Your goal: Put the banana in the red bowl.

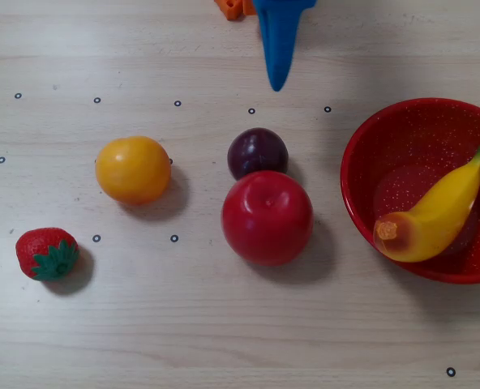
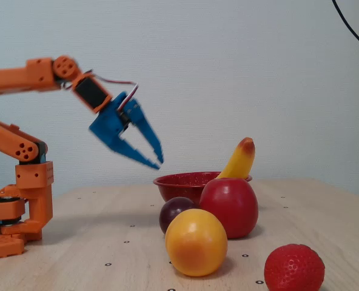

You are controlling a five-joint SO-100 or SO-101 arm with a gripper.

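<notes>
The banana [image 1: 439, 217] lies inside the red bowl [image 1: 370, 138] at the right of the overhead view. Its green stem points to the bowl's far right and its orange end to the near left rim. In the fixed view the banana [image 2: 239, 160] sticks up out of the red bowl [image 2: 176, 180], behind the apple. My blue gripper [image 2: 159, 163] hangs in the air left of the bowl, well above the table. Its tips are together and it holds nothing. In the overhead view the gripper [image 1: 278, 81] shows at the top centre, apart from the bowl.
A red apple [image 1: 267, 217] and a dark plum [image 1: 257, 152] sit just left of the bowl. A round orange fruit [image 1: 133, 169] and a strawberry [image 1: 47, 253] lie further left. The orange arm base [image 2: 22, 206] stands at the left in the fixed view.
</notes>
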